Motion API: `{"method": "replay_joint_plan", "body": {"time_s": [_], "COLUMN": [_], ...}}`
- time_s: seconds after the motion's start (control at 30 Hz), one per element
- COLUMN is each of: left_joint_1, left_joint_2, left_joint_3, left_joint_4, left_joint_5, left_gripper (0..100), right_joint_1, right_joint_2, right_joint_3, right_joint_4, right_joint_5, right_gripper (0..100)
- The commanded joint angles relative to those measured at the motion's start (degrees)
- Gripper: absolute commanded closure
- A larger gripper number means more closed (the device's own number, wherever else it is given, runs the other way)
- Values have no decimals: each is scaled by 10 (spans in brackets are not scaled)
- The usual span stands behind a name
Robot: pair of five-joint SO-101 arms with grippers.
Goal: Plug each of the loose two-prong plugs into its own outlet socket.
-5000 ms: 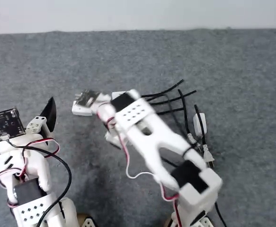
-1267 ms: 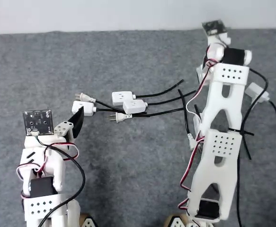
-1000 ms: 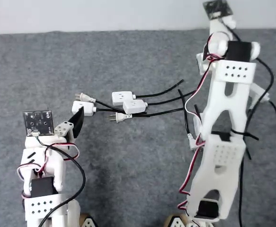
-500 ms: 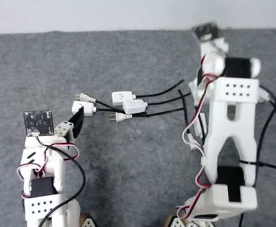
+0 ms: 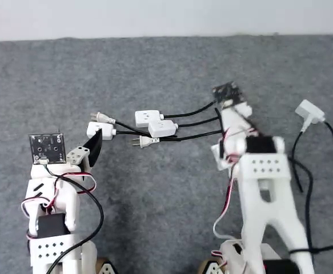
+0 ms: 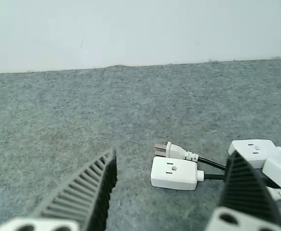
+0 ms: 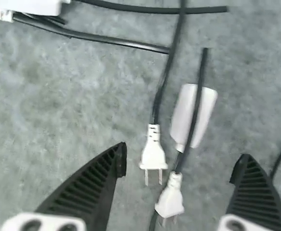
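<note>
**Plug under the right pincer calls for a clean, single grasp**

It lies flat on the grey surface between the right pincer's fingers, which stand wide apart above it. A second plug lies just beside it, and a white outlet socket sits close by with a black cord running across it. The sound move is probably to close on the moulded body of one plug alone, across its flat sides. That leaves the prongs free and keeps the neighbour and the cord out of the grasp. A centred descent matters, since a skewed hold would likely misalign the prongs at the socket. Farther off, the left pincer, also spread apart, faces another plug and another socket, which it could steady during insertion.
</note>
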Motion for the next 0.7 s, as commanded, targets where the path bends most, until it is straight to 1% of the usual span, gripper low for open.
{"method": "replay_joint_plan", "body": {"time_s": [0.0,0.3,0.5,0.67], "left_joint_1": [4,4,38,58], "left_joint_2": [-3,-2,-4,-1], "left_joint_3": [-5,-5,2,5], "left_joint_4": [-18,-18,-14,-11], "left_joint_5": [-6,-6,-10,-35], "left_gripper": [651,651,651,651], "right_joint_1": [-3,-7,-5,-7], "right_joint_2": [-46,-49,-55,-52], "right_joint_3": [33,57,70,76], "right_joint_4": [-47,-48,-44,-59], "right_joint_5": [-11,-12,-13,-13], "right_gripper": [660,660,660,660]}}
